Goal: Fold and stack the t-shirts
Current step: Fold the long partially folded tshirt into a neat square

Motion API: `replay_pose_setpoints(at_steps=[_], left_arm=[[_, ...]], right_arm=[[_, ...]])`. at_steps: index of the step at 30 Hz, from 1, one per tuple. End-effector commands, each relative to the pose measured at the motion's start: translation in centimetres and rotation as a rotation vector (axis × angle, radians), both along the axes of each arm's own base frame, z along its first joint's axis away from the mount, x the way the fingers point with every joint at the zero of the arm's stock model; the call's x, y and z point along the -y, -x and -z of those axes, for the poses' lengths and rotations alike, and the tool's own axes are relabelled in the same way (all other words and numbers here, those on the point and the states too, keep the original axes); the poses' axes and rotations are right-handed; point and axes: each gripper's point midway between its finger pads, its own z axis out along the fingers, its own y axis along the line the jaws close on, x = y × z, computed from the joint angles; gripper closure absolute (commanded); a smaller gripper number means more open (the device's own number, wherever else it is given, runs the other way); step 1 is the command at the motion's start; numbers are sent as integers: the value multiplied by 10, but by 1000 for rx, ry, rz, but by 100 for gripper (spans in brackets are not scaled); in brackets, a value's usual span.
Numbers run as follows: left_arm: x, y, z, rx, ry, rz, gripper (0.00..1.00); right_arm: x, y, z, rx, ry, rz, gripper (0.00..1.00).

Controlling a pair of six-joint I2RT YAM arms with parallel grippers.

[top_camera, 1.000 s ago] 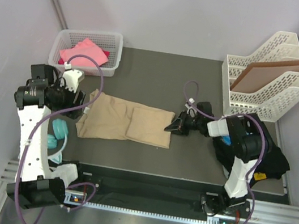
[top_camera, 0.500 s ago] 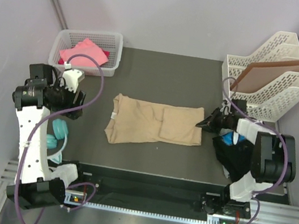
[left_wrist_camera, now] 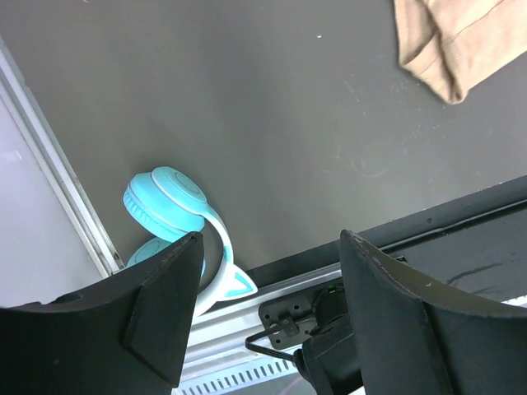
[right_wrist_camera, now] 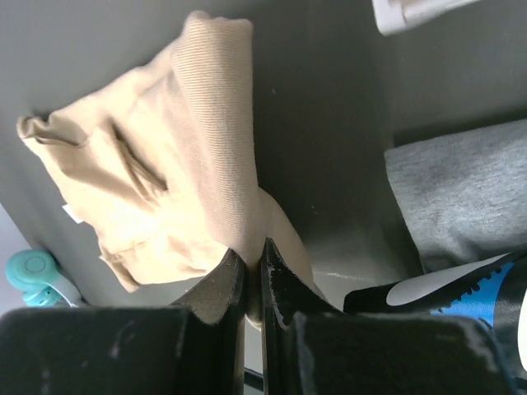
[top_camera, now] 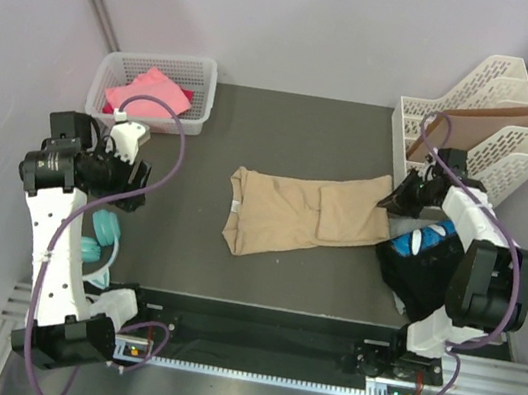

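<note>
- the left arm [top_camera: 48, 227] is raised from its base at the near left corner, with the elbow folded and the wrist turned toward the middle of the surface [top_camera: 295, 132].
- the left end effector [left_wrist_camera: 263, 306] is held above the surface, its fingers [left_wrist_camera: 160, 304] spread wide with nothing between them.
- the right arm [top_camera: 471, 212] is stretched toward the far right, with the wrist bent inward to the left.
- the right end effector [right_wrist_camera: 247, 276] is kept low, its fingers [right_wrist_camera: 216, 288] pressed together on an edge of the tan t-shirt [right_wrist_camera: 165, 164].
</note>
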Motion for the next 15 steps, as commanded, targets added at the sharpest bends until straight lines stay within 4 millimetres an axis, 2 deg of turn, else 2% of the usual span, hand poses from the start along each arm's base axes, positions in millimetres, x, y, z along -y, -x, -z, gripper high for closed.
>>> replay_pose_setpoints(at_steps=[1,2,3,5,6,8,9,10,11,13,15], left_arm=[[3,5,-10,33,-5,29,28],[3,5,-9,32,-5,29,28],[4,5,-9,33,-3,31,28],[4,5,-8,31,-1,30,28],[4,6,-8,31,-2,31,28],[3,6,-9,33,-9,29,28],[2,7,-9,32,-13,28,28],[2,7,-10,34,-17,31,28],[2,7,-12,38,-19,31,28],[2,9,-13,42,-26,32,28],[2,9,-14,45,-30,32,28]], right_arm=[[-8,-11,-45,98,32,-26,100],[-13,-16,-54,122,39,-36,100],[-36,-10,-57,121,41,-95,100],[-49,-13,-68,143,72,-118,100],[-68,-8,-69,143,74,-159,100],[-81,-11,-77,164,99,-173,100],[-96,-6,-77,152,104,-201,100],[-100,-7,-72,142,130,-205,100],[-109,-10,-79,160,133,-218,100],[-129,-6,-73,139,155,-261,100],[-151,-3,-80,157,154,-299,100]])
